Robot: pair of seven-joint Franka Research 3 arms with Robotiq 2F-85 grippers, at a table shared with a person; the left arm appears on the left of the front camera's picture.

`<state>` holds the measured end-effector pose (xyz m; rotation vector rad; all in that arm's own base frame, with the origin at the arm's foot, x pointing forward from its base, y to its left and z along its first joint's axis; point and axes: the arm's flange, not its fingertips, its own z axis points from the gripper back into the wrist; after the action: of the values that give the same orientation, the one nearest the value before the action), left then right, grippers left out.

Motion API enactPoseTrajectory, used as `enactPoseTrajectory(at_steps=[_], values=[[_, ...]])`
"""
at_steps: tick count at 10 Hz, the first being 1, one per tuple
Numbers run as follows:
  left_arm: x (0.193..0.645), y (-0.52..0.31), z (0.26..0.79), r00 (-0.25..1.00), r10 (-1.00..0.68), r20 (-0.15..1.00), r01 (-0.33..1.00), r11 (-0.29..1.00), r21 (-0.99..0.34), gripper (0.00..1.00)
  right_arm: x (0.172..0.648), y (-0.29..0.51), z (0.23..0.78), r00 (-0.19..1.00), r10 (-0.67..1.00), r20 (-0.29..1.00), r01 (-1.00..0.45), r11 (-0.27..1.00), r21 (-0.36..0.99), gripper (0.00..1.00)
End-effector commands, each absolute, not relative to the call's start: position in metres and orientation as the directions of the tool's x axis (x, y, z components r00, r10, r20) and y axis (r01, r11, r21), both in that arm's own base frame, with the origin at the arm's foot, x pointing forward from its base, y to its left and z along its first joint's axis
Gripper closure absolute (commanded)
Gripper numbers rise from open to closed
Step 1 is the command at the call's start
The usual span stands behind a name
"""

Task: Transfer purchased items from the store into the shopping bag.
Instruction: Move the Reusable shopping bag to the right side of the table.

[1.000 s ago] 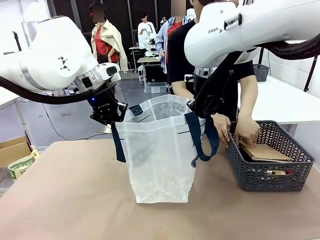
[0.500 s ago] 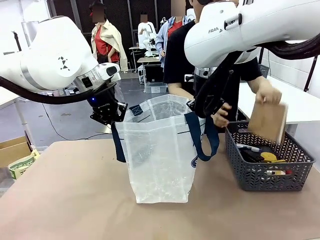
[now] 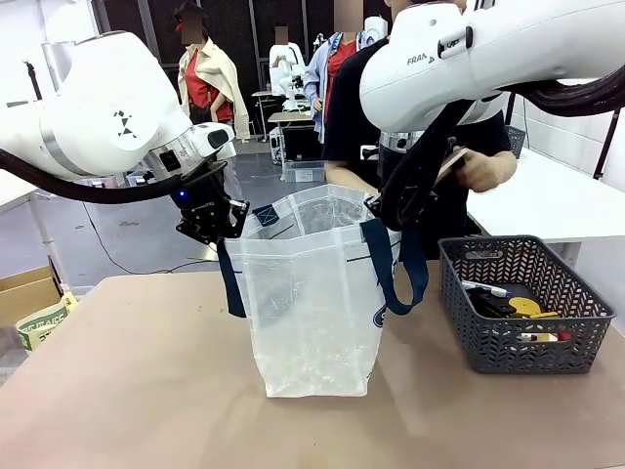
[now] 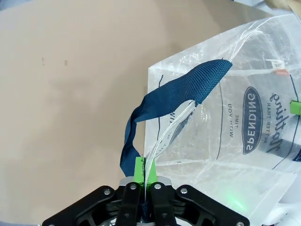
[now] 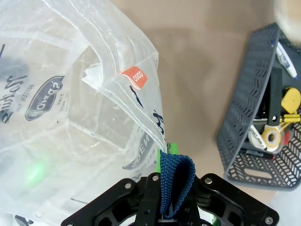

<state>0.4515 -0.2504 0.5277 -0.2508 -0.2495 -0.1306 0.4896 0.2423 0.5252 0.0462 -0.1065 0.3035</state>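
The translucent whitish plastic shopping bag (image 3: 312,313) with wide navy-blue strap handles stands upright and open-mouthed in the middle of the tan table (image 3: 127,391). The left gripper (image 3: 223,225) is clamped narrow on the bag's rim and strap at its left side. The right gripper (image 3: 379,208) is pinched the same way on the opposite rim and strap, so the mouth is spread between them. A dark grey mesh basket (image 3: 527,352) sits near the bag on its right, not touching. It contains a white pen-like tube (image 3: 485,288) and a small yellow piece (image 3: 528,306). The person's hand (image 3: 485,168) is raised above the basket, gripping a flat brown pack (image 3: 451,164) partly hidden behind the right arm.
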Motion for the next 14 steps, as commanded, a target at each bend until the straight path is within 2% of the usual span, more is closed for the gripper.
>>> enactPoseTrajectory(at_steps=[1,7,14], values=[[0.4522,-0.2481,0.5277,0.963,-0.086,0.255,0.149,0.959,-0.24,1.0,0.4891,0.2399,0.5258,0.953,0.284,0.108,-0.29,0.956,0.046,1.0],[0.4522,-0.2481,0.5277,0.963,-0.086,0.255,0.149,0.959,-0.24,1.0,0.4891,0.2399,0.5258,0.953,0.284,0.108,-0.29,0.956,0.046,1.0],[0.4505,-0.2438,0.5288,0.937,-0.193,0.292,0.259,0.943,-0.209,1.0,0.4871,0.247,0.52,0.915,0.365,0.172,-0.369,0.929,-0.01,1.0]])
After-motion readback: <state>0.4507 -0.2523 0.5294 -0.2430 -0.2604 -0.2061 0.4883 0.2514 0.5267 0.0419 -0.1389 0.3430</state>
